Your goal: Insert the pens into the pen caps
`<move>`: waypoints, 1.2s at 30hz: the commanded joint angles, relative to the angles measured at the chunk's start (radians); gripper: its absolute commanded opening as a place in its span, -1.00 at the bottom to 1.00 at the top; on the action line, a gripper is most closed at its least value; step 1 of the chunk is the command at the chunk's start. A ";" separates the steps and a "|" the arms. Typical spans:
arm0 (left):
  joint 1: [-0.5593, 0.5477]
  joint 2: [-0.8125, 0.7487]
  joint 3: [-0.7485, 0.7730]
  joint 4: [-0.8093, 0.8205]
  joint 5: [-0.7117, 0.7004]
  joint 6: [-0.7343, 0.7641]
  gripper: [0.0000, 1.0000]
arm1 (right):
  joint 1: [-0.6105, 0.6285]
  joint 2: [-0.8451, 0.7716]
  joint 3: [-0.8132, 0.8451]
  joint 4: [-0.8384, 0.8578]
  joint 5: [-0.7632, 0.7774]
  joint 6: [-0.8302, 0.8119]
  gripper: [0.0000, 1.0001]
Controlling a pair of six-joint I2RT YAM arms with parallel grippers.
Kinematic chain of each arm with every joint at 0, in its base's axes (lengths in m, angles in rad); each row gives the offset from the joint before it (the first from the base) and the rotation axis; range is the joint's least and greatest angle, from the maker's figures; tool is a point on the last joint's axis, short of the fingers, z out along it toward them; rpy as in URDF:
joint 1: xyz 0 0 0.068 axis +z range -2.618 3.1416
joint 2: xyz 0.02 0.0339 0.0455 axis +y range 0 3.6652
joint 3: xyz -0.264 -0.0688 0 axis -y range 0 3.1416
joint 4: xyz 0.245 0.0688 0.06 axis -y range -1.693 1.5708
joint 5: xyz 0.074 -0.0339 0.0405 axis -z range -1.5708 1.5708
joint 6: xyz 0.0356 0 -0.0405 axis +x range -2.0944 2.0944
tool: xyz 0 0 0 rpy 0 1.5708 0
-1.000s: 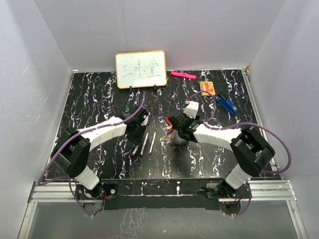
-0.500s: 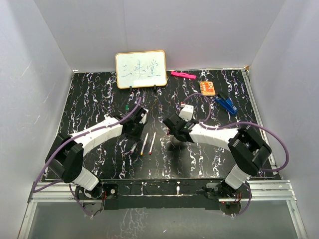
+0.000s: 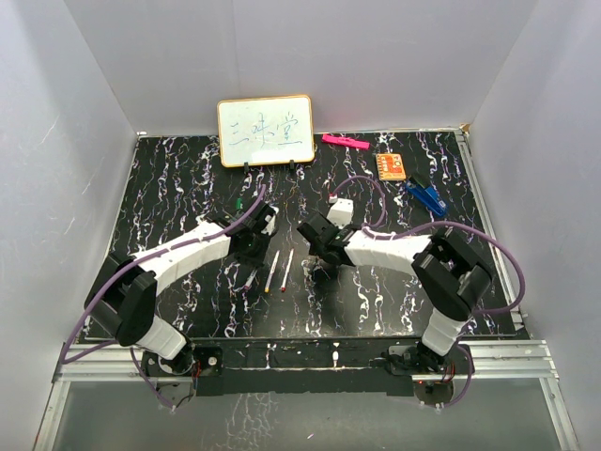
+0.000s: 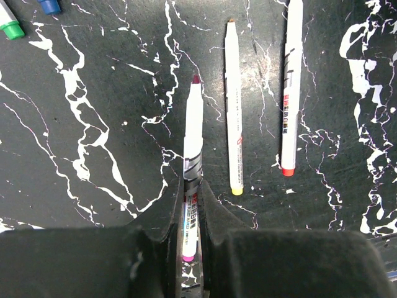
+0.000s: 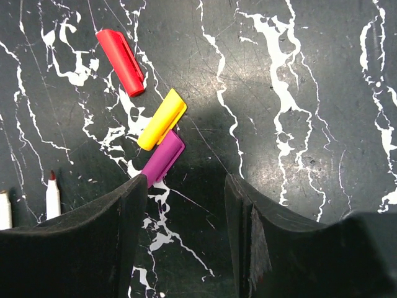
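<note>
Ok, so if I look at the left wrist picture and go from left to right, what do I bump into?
green-ended pen → blue piece → purple-tipped pen, pinched in the left fingers → yellow-ended pen → red-ended pen

The whiteboard (image 3: 266, 131) reads 三味堂, handwritten; each pen (image 4: 193, 133) carries illegible print.

Place: a robot test cell in a lab
Landmark: a small whiteboard (image 3: 266, 131), standing at the far edge of the table (image 3: 178, 188); black marbled top
Walls: plain white panels (image 3: 56, 169) to the left, right and behind the whiteboard
Frame: bare aluminium rail (image 3: 94, 362) along the edge opposite the whiteboard
Machines: left arm (image 3: 188, 249) and right arm (image 3: 394, 252) mounted there; purple cables (image 3: 94, 310) looped along them
</note>
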 commanded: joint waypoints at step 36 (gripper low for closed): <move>-0.001 -0.045 -0.032 0.009 -0.015 0.001 -1.00 | 0.003 0.141 0.096 0.006 -0.005 -0.006 -0.28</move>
